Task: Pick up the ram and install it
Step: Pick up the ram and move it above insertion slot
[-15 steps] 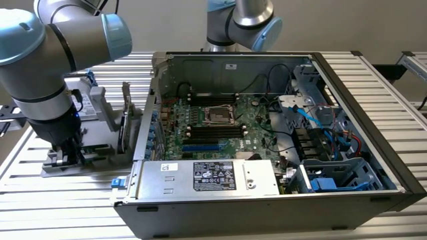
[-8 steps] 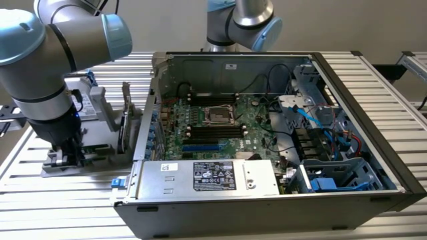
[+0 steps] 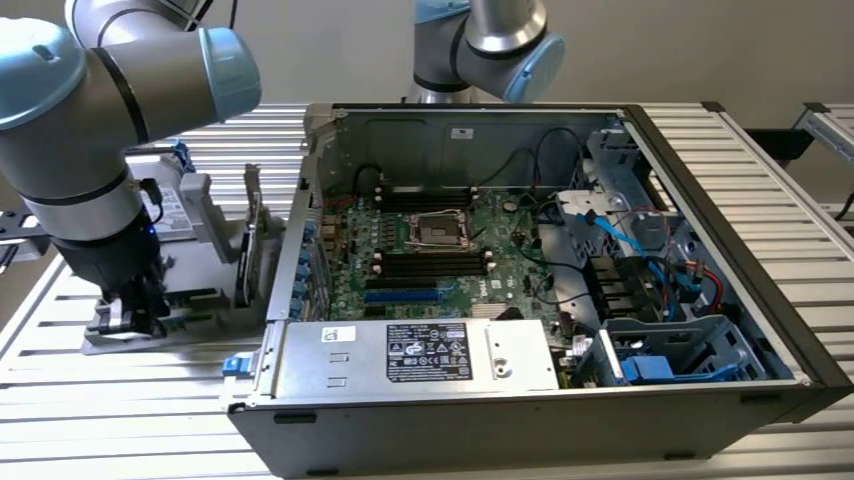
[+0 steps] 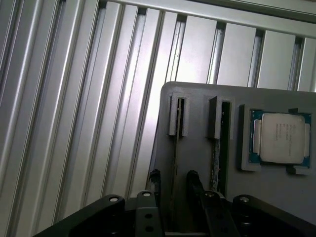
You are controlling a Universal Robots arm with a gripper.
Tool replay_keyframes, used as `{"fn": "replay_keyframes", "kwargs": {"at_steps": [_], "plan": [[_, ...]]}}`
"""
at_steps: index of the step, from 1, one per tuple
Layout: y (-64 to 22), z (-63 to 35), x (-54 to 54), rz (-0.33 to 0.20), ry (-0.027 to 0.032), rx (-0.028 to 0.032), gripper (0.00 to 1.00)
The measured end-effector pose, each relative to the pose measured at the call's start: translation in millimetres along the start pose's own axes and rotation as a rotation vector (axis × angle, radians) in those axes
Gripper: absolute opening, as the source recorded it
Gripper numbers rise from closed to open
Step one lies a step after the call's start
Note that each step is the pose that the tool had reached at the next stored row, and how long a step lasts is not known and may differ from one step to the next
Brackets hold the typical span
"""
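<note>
Tool (image 4: 173,174) astride thin edge-on ram (image 4: 176,145), jaws apart, ram's near end hidden.

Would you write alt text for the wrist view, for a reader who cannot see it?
The open claw straddles the ram, which stands on edge in a slot of a grey holder. A second stick stands in the neighbouring slot, and a silver processor chip lies in a recess beyond it, on a ribbed metal table.
</note>
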State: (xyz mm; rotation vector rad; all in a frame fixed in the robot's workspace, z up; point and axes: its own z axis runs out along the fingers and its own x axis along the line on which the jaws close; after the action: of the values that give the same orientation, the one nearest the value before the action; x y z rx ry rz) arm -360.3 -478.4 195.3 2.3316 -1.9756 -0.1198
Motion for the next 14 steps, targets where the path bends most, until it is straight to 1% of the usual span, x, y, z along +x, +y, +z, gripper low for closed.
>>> {"fn": "replay_keyframes", "kwargs": {"at_steps": [1,2,3,4,10,11,12,14], "plan": [[0.5,0.0,-0.2,0.000,0.0013,0.0050,0.35],[0.6,0.0,-0.3,0.000,0.0021,0.0088,0.35],[0.5,0.2,-0.4,-0.001,0.0031,0.0124,0.35],[0.5,0.2,-0.5,0.000,0.0037,0.0144,0.35],[0.6,0.1,-0.5,-0.001,0.0039,0.0143,0.35],[0.6,0.1,-0.5,-0.001,0.0039,0.0143,0.33],[0.6,0.1,-0.5,0.000,0.0039,0.0143,0.33],[0.6,0.1,-0.5,-0.001,0.0039,0.0143,0.20]]}}
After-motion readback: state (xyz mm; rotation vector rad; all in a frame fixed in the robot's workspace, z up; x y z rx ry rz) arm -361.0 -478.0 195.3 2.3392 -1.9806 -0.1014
